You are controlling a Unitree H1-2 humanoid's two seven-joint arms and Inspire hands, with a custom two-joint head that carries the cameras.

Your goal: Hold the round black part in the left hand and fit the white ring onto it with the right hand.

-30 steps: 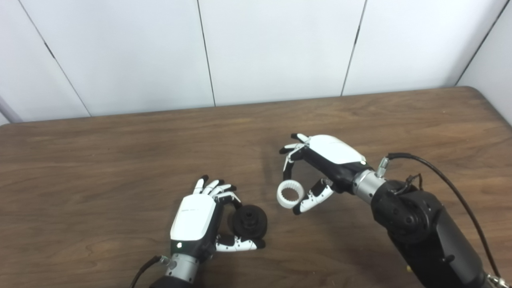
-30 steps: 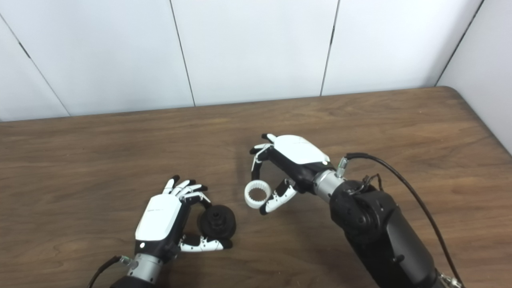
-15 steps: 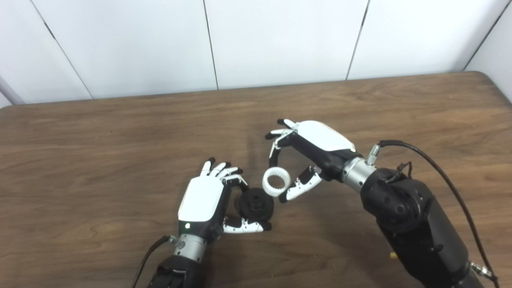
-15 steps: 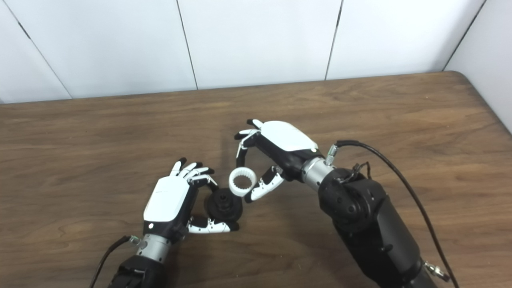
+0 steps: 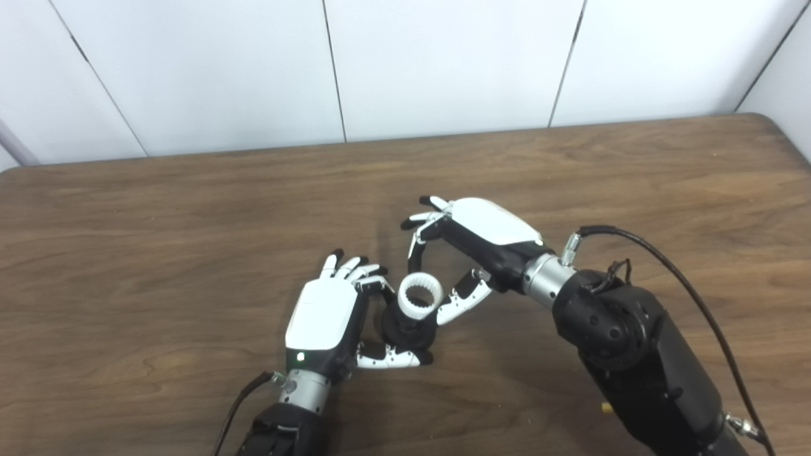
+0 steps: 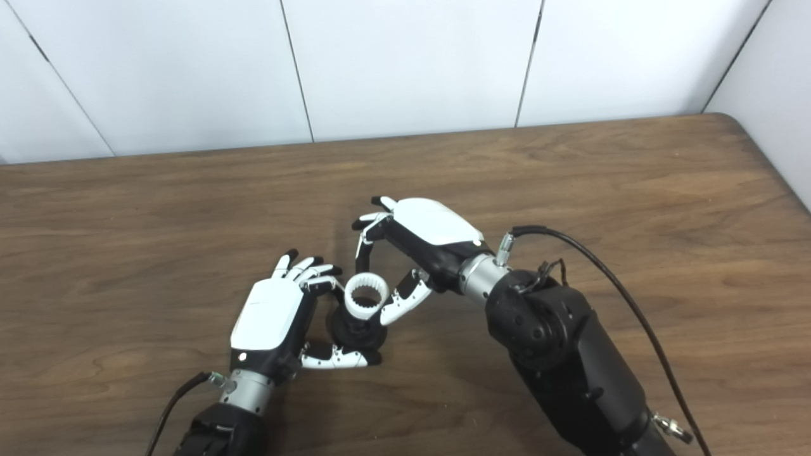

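My left hand (image 5: pixel 324 320) is shut on the round black part (image 5: pixel 408 332), held between its fingers and thumb just above the wooden table (image 5: pixel 158 253). My right hand (image 5: pixel 472 244) is shut on the white ring (image 5: pixel 419 296), pinched between a fingertip and the thumb. The ring has a toothed inner edge and sits directly over the top of the black part, covering its hub; I cannot tell whether they touch. In the right eye view the ring (image 6: pixel 366 295) overlaps the black part (image 6: pixel 355 334) the same way.
The brown table runs to white wall panels (image 5: pixel 443 63) at the back. A black cable (image 5: pixel 690 304) loops off the right forearm. Another cable (image 5: pixel 231 411) hangs from the left wrist.
The right hand has carried the white ring left and down, from beside the black part to right over it. The left hand holds the black part in about the same place as half a second ago.
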